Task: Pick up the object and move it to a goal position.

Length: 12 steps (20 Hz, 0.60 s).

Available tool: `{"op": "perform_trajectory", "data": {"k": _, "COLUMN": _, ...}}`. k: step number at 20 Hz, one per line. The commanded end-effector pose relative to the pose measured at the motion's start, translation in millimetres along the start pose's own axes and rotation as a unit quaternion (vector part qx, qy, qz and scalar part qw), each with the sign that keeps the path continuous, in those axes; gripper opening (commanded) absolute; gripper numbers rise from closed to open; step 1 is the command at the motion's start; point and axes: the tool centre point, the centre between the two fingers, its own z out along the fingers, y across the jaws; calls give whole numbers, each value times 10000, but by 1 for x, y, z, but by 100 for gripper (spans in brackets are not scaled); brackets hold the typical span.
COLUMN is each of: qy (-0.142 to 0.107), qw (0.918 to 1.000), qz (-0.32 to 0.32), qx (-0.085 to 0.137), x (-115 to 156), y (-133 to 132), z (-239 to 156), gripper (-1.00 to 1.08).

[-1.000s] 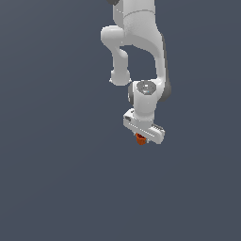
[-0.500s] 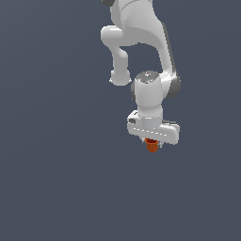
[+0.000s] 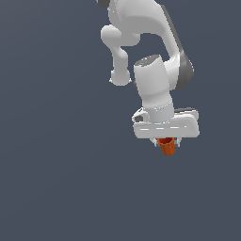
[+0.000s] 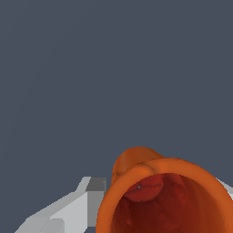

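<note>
The object (image 3: pixel 167 146) is a small orange-red cup-like cylinder hanging just under the white hand of the arm in the exterior view. My gripper (image 3: pixel 166 142) is shut on it, and its short fingers are mostly hidden behind the hand's wide body. In the wrist view the object (image 4: pixel 168 195) fills the near part of the picture with its open mouth toward the camera. One grey finger (image 4: pixel 73 207) presses against its side; the other finger just shows at the right edge, beside the cup's rim.
The white arm (image 3: pixel 150 56) rises from the gripper toward the top of the exterior view. Everything else in both views is a plain dark grey-blue background with no other objects.
The gripper has carried the object toward the exterior view's right and a little lower, growing larger in the picture. Its grip on the object is unchanged.
</note>
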Motion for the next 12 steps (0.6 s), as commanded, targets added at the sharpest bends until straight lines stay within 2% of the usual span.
{"op": "perform_trajectory", "data": {"k": 1, "qy": 99, "qw": 9995, "qz": -169, "qx": 254, "x": 10, "y": -18, "z": -12, "gripper": -100}}
{"op": "perform_trajectory", "data": {"k": 12, "qy": 442, "qw": 9880, "qz": -816, "qx": 1234, "x": 40, "y": -82, "z": -65, "gripper": -100}}
